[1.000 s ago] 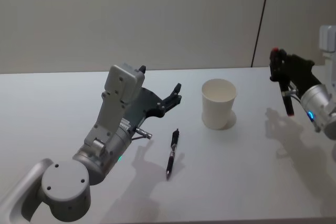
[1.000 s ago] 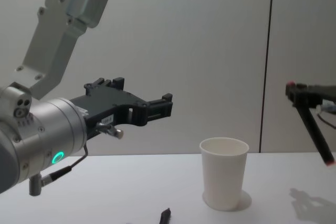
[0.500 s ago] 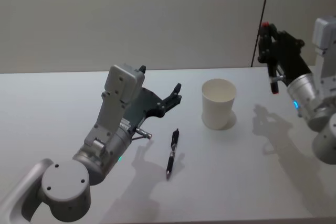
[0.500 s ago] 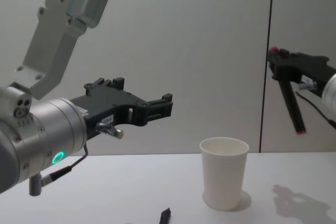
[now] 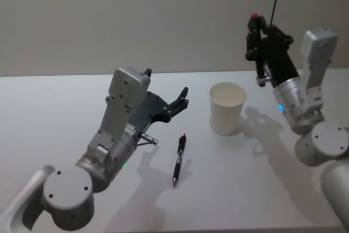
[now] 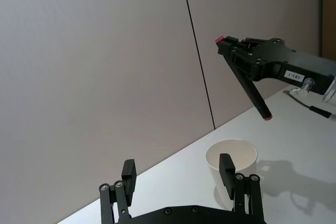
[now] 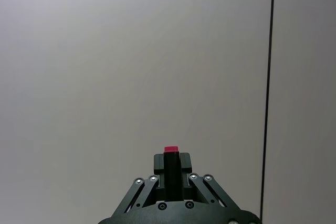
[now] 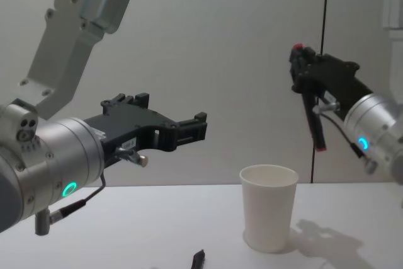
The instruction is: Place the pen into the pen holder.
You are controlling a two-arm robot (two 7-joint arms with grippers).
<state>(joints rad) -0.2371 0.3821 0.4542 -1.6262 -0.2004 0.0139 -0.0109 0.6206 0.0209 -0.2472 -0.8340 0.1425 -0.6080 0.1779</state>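
Aloft, right gripper (image 5: 256,47) near pen holder (image 5: 227,107), clamped on pen (image 8: 315,124), left gripper (image 5: 184,97) hovering, jaws apart.

Robot lab bench: bare white table (image 5: 272,189), plain grey wall (image 5: 136,15)

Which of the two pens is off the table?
The pen clamped in the right gripper, held high beside the white cup; the other pen lies flat on the table near the open left gripper.

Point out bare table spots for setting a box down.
Bare: the far left table behind the left arm, and the near stretch between the lying pen and the right arm. Crowded: around the cup, near the right gripper with its held pen.
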